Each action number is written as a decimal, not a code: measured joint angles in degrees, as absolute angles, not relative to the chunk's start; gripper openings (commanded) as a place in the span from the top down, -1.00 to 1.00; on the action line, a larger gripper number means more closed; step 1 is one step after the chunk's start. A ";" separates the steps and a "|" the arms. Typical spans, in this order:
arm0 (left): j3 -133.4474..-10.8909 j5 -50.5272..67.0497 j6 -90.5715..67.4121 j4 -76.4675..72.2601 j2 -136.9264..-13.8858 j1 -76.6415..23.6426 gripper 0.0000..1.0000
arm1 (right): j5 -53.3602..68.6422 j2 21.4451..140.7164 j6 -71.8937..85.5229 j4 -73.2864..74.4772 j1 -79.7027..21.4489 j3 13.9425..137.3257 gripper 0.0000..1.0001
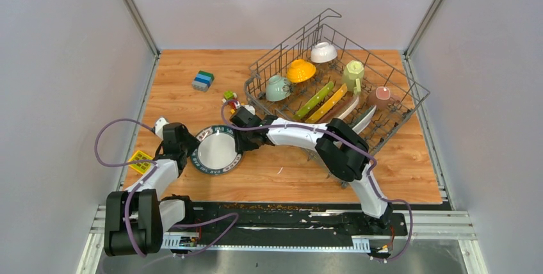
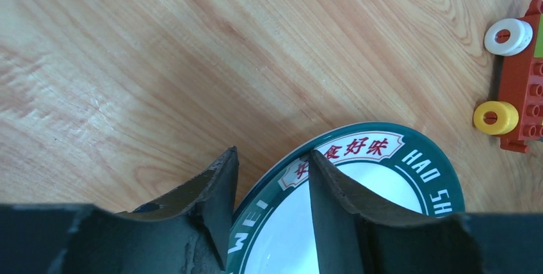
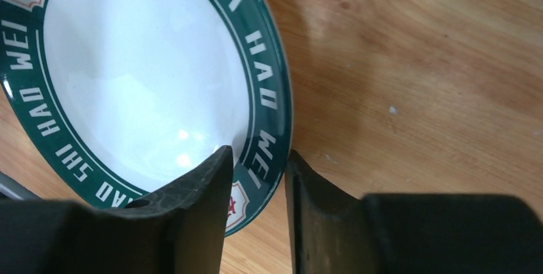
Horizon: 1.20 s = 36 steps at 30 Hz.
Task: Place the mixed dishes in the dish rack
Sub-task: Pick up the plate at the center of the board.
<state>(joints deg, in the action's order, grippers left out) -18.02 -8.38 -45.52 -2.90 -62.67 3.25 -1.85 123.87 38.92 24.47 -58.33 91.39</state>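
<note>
A white plate (image 1: 216,150) with a dark-green lettered rim lies flat on the wooden table, left of the dish rack (image 1: 410,85). My left gripper (image 1: 192,149) stands over its left rim. In the left wrist view the left gripper (image 2: 272,155) is open, one finger on bare wood and one over the plate (image 2: 410,165). My right gripper (image 1: 235,138) reaches in from the right. In the right wrist view the right gripper (image 3: 259,152) is narrowly open astride the rim of the plate (image 3: 141,75). The rack holds bowls, mugs and upright plates.
Toy blocks lie on the table: a blue-green stack (image 1: 203,80), a small mixed one (image 1: 229,99) just behind the plate, and a yellow one (image 1: 140,161) at the left edge. A red block with white and yellow rings (image 2: 512,88) sits close to the plate.
</note>
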 measured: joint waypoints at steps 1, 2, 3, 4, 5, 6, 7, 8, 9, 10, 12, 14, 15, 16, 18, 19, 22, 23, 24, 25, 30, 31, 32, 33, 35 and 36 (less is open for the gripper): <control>-18.02 -8.40 -45.08 -3.01 -62.78 3.29 0.04 | -2.00 123.72 39.33 24.45 -58.11 90.96 0.44; -17.96 -8.29 -44.86 -3.11 -62.92 3.40 0.05 | -2.02 123.50 39.64 24.16 -57.91 90.56 0.54; -17.91 -8.12 -44.62 -3.25 -62.92 3.42 0.07 | -2.11 123.31 40.21 23.79 -57.78 90.06 0.63; -17.87 -7.99 -44.40 -3.33 -62.94 3.46 0.07 | -2.22 122.87 41.15 23.22 -57.65 89.38 0.70; -17.78 -7.86 -44.27 -3.51 -62.92 3.49 0.08 | -2.50 122.41 41.85 22.72 -57.49 88.82 0.71; -17.67 -7.73 -44.14 -3.68 -62.92 3.51 0.07 | -2.85 121.84 42.76 22.04 -57.30 88.16 0.73; -17.61 -7.60 -43.97 -3.84 -62.92 3.53 0.08 | -2.68 121.23 43.13 21.58 -57.12 87.61 0.77; -17.61 -7.44 -43.77 -3.97 -62.92 3.53 0.07 | -2.52 120.46 43.53 20.95 -57.12 86.76 0.80; -17.56 -7.31 -43.55 -4.08 -62.92 3.53 0.07 | -2.46 119.77 43.75 20.49 -57.21 86.02 0.82; -17.52 -7.03 -43.48 -4.12 -62.92 3.53 0.06 | -2.59 118.89 43.83 19.92 -57.45 85.01 0.82; -17.52 -6.17 -43.42 -4.16 -62.92 3.53 0.06 | -3.81 117.14 44.27 19.11 -57.67 83.74 0.85; -17.50 -5.23 -43.35 -4.29 -62.89 3.51 0.06 | -3.31 115.42 44.27 18.39 -57.71 82.28 0.84; -17.39 -4.84 -43.29 -4.51 -62.87 3.51 0.06 | -3.11 114.63 44.31 18.06 -57.95 81.49 0.81; -17.21 -4.32 -43.27 -4.86 -62.83 3.51 0.07 | -3.46 114.08 44.40 17.80 -58.13 81.12 0.80; -16.88 -3.49 -43.11 -5.45 -62.72 3.51 0.13 | -3.66 112.73 44.56 16.75 -58.13 80.49 0.78; -16.73 -3.11 -43.07 -5.76 -62.67 3.51 0.16 | -3.68 112.25 44.62 16.38 -58.04 80.40 0.72; -15.86 -2.20 -43.05 -7.16 -62.54 3.53 0.29 | -4.01 110.87 45.39 14.79 -57.84 80.38 0.62; -15.51 -1.67 -43.09 -7.62 -62.48 3.53 0.30 | -4.03 110.50 45.65 14.09 -57.82 80.31 0.60; -15.07 -0.99 -43.16 -8.40 -62.46 3.53 0.33 | -4.01 110.24 46.04 13.26 -57.82 80.25 0.58; -14.66 -0.30 -43.31 -9.13 -62.46 3.53 0.34 | -4.01 110.15 46.39 12.51 -57.82 80.23 0.57; -13.54 2.48 -43.64 -11.14 -62.46 3.51 0.38 | -3.95 110.15 47.57 10.11 -57.82 80.18 0.66; -13.47 2.94 -43.66 -11.25 -62.46 3.51 0.38 | -3.95 110.15 47.77 9.87 -57.82 80.18 0.70; -13.43 3.16 -43.66 -11.35 -62.46 3.51 0.38 | -4.10 110.13 48.01 9.69 -57.82 80.18 0.76; -13.43 3.20 -43.66 -11.42 -62.46 3.51 0.34 | -4.49 110.15 48.12 9.67 -57.82 80.16 0.94; -13.43 3.46 -43.59 -11.40 -62.28 3.51 0.22 | -5.80 110.13 47.77 10.20 -57.76 79.77 1.00; -13.43 3.81 -43.59 -11.38 -62.02 3.51 0.18 | -7.16 110.13 47.31 11.05 -57.76 79.29 1.00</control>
<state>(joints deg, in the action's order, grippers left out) -13.43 3.81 -43.59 -11.38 -62.02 3.51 -7.16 110.13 47.31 11.05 -57.76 79.29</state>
